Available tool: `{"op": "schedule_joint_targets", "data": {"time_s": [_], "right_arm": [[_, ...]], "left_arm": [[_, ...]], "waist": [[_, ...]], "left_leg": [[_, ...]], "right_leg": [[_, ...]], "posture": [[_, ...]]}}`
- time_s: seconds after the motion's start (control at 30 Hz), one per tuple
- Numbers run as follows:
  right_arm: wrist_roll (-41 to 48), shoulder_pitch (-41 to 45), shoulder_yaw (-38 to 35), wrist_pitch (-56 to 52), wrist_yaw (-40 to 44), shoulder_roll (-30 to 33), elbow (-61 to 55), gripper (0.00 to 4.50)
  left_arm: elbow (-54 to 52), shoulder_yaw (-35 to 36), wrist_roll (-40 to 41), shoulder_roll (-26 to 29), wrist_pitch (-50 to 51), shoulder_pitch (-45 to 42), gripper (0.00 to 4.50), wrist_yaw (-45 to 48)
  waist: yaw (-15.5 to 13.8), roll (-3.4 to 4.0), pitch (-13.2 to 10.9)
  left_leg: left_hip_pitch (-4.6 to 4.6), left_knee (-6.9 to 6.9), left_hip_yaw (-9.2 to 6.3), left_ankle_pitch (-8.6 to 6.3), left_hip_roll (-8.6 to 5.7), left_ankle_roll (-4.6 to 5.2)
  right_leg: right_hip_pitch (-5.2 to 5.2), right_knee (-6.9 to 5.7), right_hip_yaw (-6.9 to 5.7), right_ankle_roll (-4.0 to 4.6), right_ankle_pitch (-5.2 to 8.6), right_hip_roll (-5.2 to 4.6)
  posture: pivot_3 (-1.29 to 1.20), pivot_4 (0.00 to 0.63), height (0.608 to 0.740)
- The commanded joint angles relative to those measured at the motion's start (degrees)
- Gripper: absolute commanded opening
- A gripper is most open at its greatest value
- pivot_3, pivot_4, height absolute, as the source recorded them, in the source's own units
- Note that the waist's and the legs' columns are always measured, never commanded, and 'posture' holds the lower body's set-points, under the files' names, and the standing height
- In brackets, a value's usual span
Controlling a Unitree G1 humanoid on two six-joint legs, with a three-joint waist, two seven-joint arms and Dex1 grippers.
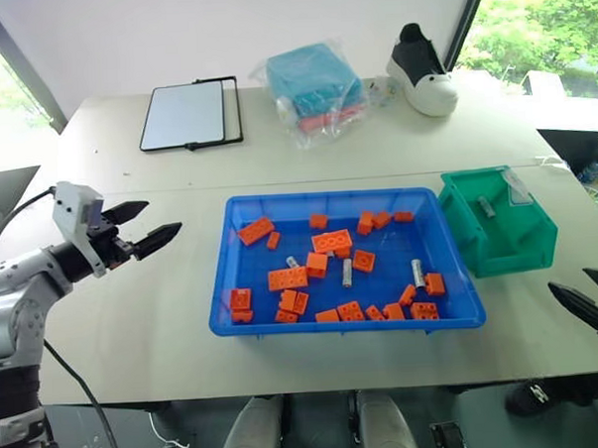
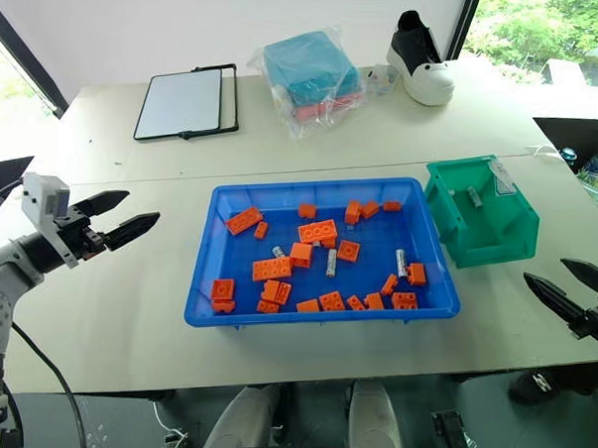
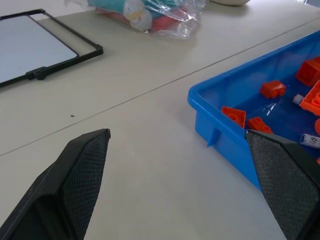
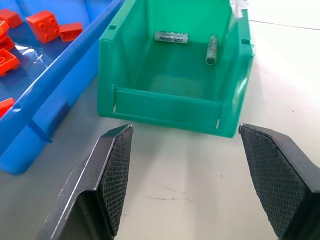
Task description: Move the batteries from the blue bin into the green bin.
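Blue bin mid-table, green bin touching its right rim, batteries among orange bricks, left gripper and right gripper spread empty over bare tabletop.

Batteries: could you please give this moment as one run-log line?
batteries: four in blue bin, two in green bin | left end effector: open, empty, left of blue bin | right end effector: open, empty, before green bin
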State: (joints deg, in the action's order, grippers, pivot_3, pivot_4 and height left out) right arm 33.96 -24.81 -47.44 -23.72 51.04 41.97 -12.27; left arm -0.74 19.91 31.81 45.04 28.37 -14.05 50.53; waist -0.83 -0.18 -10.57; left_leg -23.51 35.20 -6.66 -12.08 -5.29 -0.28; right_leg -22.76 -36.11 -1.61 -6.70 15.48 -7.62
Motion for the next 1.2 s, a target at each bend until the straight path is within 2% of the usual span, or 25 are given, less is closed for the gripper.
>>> {"op": "schedule_joint_targets", "data": {"time_s": [0.03,0.57,0.7,0.8,0.83,0.93,1.0,1.1,1.2], "right_arm": [[0.7,0.0,-1.0,0.6,-0.1,0.0,-1.7,3.46],[1.0,2.1,-1.9,-2.4,0.7,4.7,-2.1,3.46],[1.7,5.3,-0.4,-3.9,2.4,8.9,-2.9,3.46],[5.7,12.7,3.6,-9.2,2.0,14.1,-5.9,3.46],[7.6,16.7,6.1,-11.3,1.7,15.9,-6.8,3.46],[10.4,28.9,16.9,-15.8,1.4,19.1,-8.7,4.33],[8.6,37.1,27.3,-16.2,2.4,19.1,-10.3,4.47],[4.6,49.2,42.7,-16.6,4.6,15.2,-10.9,4.47],[-4.8,59.6,59.5,-11.9,8.7,6.8,-6.5,4.47]], "left_arm": [[-2.6,1.3,0.6,0.5,-0.2,0.6,4.50,0.0],[-6.0,-0.4,2.1,-0.7,1.7,1.3,4.50,-0.3],[-6.6,-1.4,3.3,-0.4,3.2,-0.7,4.50,0.7],[-8.5,-1.9,5.2,1.1,5.4,-1.6,4.50,3.3],[-9.5,-2.1,6.1,2.0,6.2,-1.8,4.50,4.6],[-12.8,-2.8,8.4,4.8,8.5,-2.2,4.50,8.4],[-14.7,-3.2,9.9,6.6,9.4,-2.3,4.50,11.2],[-16.6,-4.1,11.2,8.5,10.4,-3.2,4.50,13.7],[-18.8,-4.5,12.3,10.3,11.1,-3.4,4.50,15.7]], "waist": [[0.0,0.00,0.0],[0.0,0.00,0.0],[0.0,0.00,0.0],[0.4,-0.02,0.0],[0.7,-0.03,0.0],[0.9,-0.06,-0.1],[0.9,-0.11,-0.1],[1.3,-0.12,-0.1],[1.0,-0.24,-0.2]], "left_leg": [[0.00,0.00,0.01,0.00,-0.01,0.00],[0.00,0.01,0.03,0.01,0.00,0.01],[0.00,0.06,0.04,0.01,0.00,0.01],[0.02,0.09,0.11,0.01,0.03,0.01],[0.03,0.10,0.12,0.01,0.07,0.01],[0.03,0.06,0.13,0.02,0.17,0.03],[0.00,0.01,0.08,0.02,0.21,0.03],[-0.20,-0.02,0.13,0.02,0.16,0.03],[-0.64,0.06,0.09,0.05,0.07,0.03]], "right_leg": [[0.00,0.00,0.01,0.00,0.00,-0.01],[-0.01,0.00,0.02,0.01,0.00,0.00],[0.02,0.00,-0.02,0.00,-0.01,0.00],[0.01,0.00,-0.01,-0.01,-0.08,0.01],[0.00,-0.01,-0.02,0.00,-0.09,0.02],[-0.05,-0.02,-0.05,0.09,-0.13,0.06],[-0.10,-0.01,-0.06,0.13,-0.14,0.08],[-0.32,0.01,-0.05,0.11,-0.14,0.03],[-0.68,0.00,-0.06,-0.08,-0.26,0.02]], "posture": [[0.00,0.150,0.731],[0.00,0.150,0.731],[0.00,0.150,0.731],[0.00,0.150,0.731],[0.00,0.150,0.731],[0.00,0.150,0.731],[0.00,0.150,0.731],[0.00,0.150,0.731],[0.00,0.150,0.731]]}}
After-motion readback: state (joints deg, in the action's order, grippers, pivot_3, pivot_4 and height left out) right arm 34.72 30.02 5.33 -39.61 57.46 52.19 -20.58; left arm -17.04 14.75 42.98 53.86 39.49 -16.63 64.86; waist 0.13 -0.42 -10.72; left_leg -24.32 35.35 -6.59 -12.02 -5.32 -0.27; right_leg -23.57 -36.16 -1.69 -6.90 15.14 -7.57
